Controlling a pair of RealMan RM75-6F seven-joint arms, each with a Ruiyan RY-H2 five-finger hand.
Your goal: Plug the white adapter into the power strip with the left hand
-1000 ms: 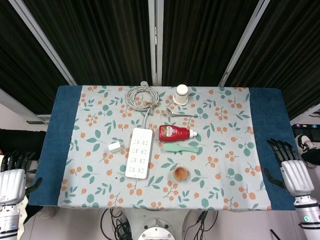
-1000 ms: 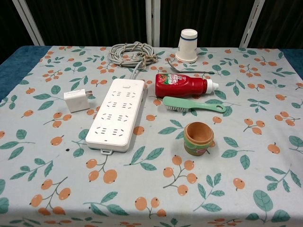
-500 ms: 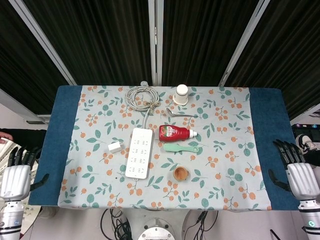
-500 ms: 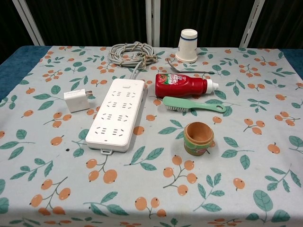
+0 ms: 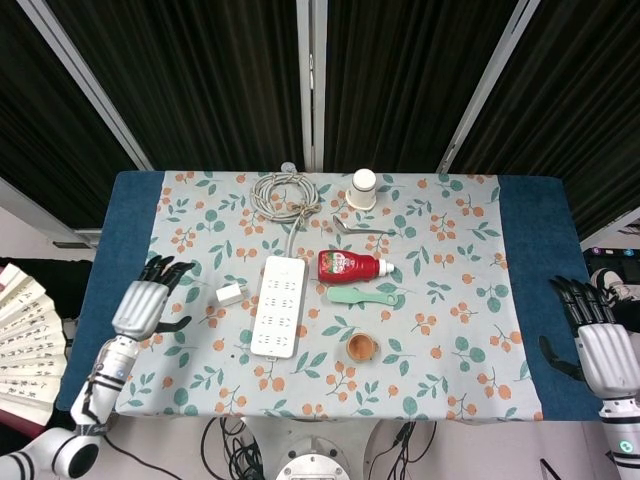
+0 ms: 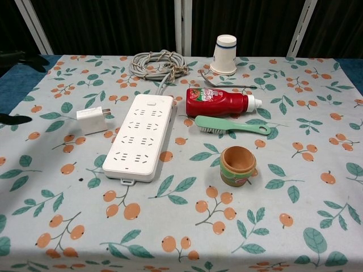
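Note:
The white adapter lies on the floral cloth just left of the white power strip, prongs toward the strip. My left hand hovers over the cloth's left part, a hand's width left of the adapter, fingers spread and empty. In the chest view only its dark fingertips show at the left edge. My right hand hangs open beyond the table's right edge.
The strip's coiled grey cable lies at the back. A paper cup, fork, red ketchup bottle, green brush and small clay pot lie right of the strip. An open fan shows off-table at left.
My left hand has swung in from beside the table's left edge to over the cloth near the adapter. The right hand has barely shifted. A fan has appeared at left.

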